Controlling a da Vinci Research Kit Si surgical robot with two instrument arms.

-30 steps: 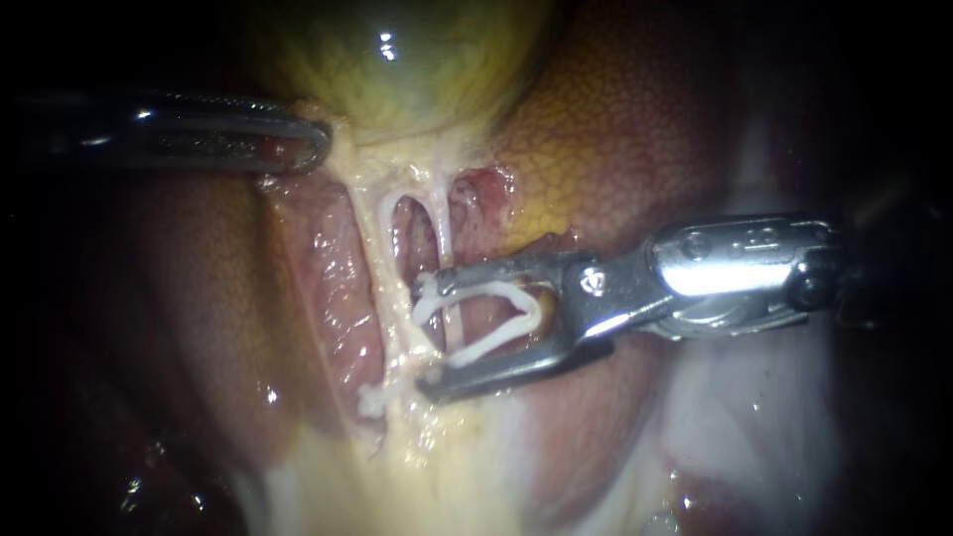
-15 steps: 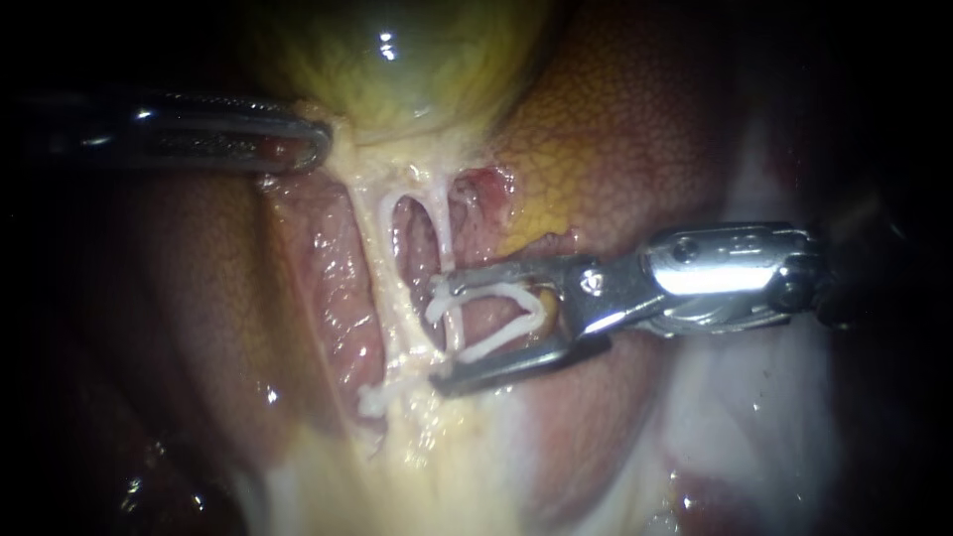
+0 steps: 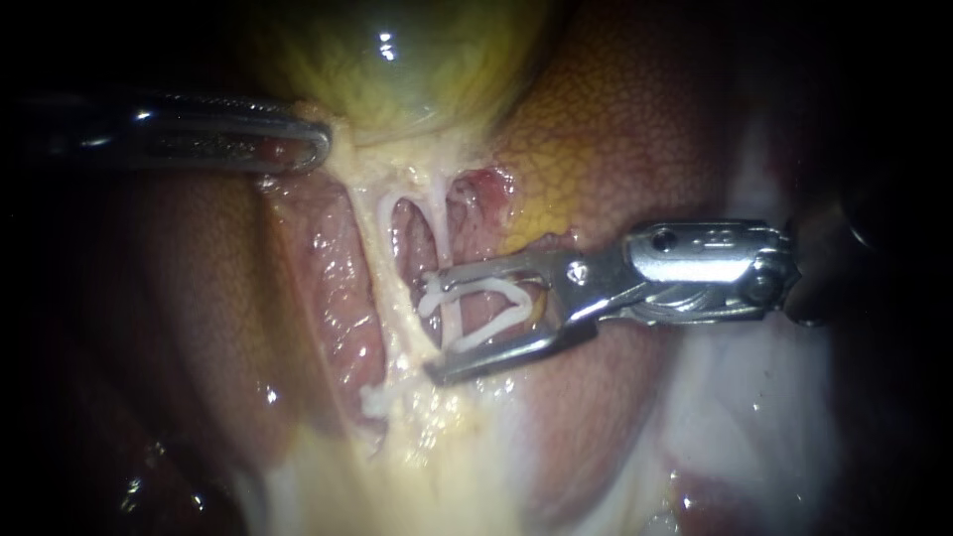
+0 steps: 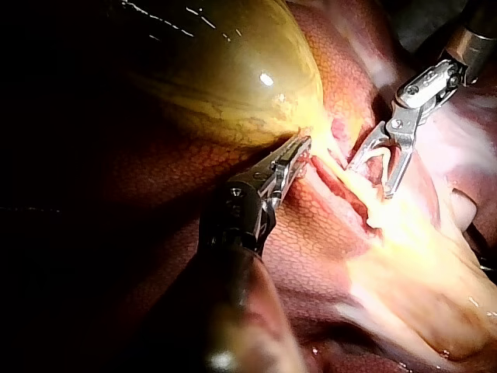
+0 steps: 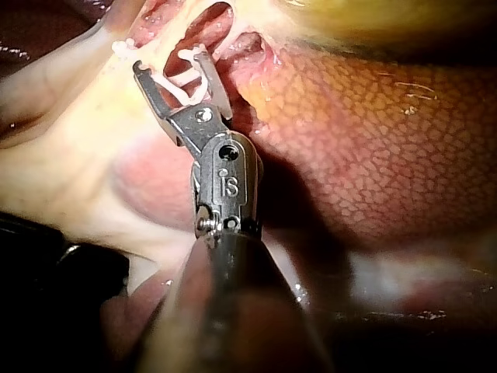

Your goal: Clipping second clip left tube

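Our right instrument (image 3: 437, 325) has slid in toward the left tube (image 3: 387, 268), so closing looks near. Its jaws stand wide, carrying the open clip (image 3: 496, 329), whose ends lie just beside that tube; we cannot tell whether they enclose it. Our left instrument (image 3: 316, 144) grips the gallbladder (image 3: 397, 69).

Silvery right instrument (image 3: 439, 325), dark shaft (image 5: 233, 311)

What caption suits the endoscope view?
Right instrument holds a spread white clip in its jaws at the tubes below the gallbladder.
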